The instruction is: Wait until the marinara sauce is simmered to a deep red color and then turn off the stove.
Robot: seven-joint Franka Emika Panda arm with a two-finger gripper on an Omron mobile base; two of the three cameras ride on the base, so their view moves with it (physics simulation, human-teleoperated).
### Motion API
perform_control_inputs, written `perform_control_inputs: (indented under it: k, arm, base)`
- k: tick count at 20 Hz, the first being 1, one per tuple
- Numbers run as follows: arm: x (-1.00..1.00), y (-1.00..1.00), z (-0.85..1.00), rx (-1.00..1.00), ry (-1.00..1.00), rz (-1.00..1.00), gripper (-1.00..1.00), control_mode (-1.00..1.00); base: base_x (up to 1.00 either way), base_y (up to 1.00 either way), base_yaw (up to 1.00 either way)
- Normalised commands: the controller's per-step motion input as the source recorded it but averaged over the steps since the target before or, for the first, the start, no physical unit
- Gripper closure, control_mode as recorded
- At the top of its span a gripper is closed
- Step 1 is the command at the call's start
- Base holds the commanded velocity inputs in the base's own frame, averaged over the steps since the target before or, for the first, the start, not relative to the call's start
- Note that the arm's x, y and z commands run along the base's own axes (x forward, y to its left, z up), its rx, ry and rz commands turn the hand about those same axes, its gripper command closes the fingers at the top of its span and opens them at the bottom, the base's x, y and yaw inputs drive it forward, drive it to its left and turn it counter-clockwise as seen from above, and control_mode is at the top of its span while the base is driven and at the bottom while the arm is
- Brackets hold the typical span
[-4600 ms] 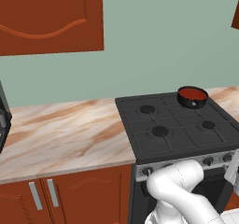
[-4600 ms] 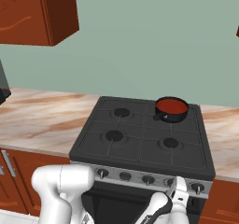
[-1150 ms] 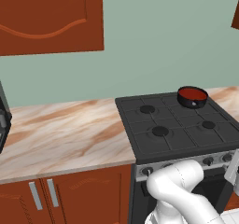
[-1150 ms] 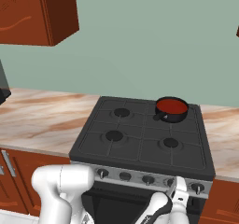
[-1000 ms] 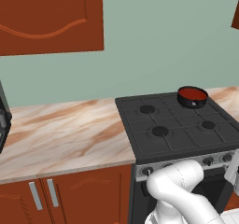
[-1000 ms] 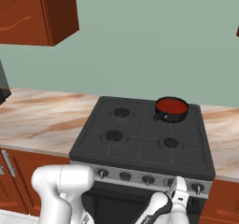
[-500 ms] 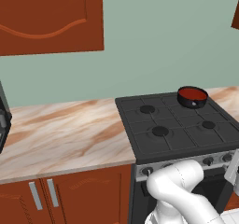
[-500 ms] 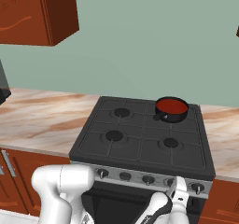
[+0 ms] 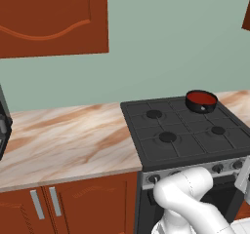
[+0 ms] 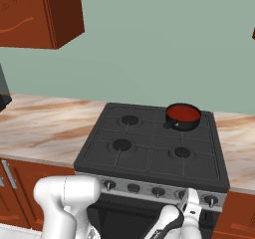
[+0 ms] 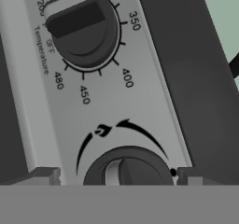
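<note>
Knob point(image 11: 128, 169) of the stove point(image 10: 154, 146) sits between my spread gripper point(image 11: 119, 178) fingertips at 6 o'clock; rigid, ridged, I'd pinch across its bar. Marinara sauce point(image 10: 182, 113) waits deep red at the 1 o'clock burner.

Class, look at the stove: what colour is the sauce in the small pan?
The marinara sauce is deep red, rimmed by the black pan; the right base view shows it best.

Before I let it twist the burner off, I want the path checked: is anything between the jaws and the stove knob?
Nothing visible. In the hand view the knob sits between the two fingertips, with bare silver panel around it.
</note>
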Motion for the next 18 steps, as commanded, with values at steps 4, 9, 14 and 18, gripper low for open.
perform_control_inputs:
  k: [4, 9, 14, 18]
  arm:
    - [0.0, 0.0, 0.0, 0.0, 0.0, 0.0, -1.0, -1.0]
    - [0.0, 0.0, 0.0, 0.0, 0.0, 0.0, -1.0, -1.0]
    - [0.0, 0.0, 0.0, 0.0, 0.0, 0.0, -1.0, -1.0]
    - [0.0, 0.0, 0.0, 0.0, 0.0, 0.0, -1.0, -1.0]
  base:
    - [0.0, 0.0, 0.0]
    - [0.0, 0.0, 0.0]
    - [0.0, 0.0, 0.0]
    - [0.0, 0.0, 0.0]
